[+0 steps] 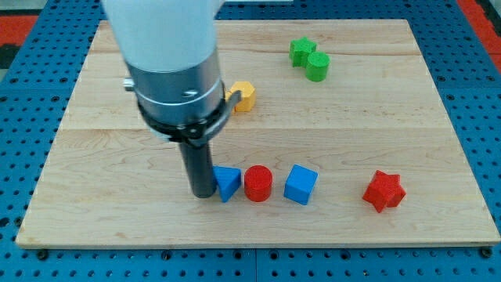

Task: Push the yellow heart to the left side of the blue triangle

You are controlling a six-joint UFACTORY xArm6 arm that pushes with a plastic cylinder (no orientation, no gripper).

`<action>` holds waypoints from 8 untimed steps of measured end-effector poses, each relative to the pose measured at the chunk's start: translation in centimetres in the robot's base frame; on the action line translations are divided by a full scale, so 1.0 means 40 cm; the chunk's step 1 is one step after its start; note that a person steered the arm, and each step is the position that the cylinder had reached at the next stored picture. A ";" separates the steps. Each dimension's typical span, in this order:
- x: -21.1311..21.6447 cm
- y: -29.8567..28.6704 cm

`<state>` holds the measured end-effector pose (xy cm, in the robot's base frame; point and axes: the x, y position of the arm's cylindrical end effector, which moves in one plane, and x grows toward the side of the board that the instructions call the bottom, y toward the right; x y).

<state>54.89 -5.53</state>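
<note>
Tip: my tip [203, 193], a bare rod holding nothing, touches triangle [227, 183] at lower centre.
Heart: yellow heart mostly hidden behind arm.

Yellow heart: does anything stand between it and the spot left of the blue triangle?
Yes: my tip itself stands at the blue triangle's left edge, filling that spot. The yellow heart sits toward the view's top, partly hidden behind the arm.
</note>
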 end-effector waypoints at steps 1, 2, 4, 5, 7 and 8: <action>0.000 0.025; -0.010 -0.004; -0.179 -0.237; -0.180 -0.324; -0.361 -0.301; -0.440 -0.158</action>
<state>37.28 -11.84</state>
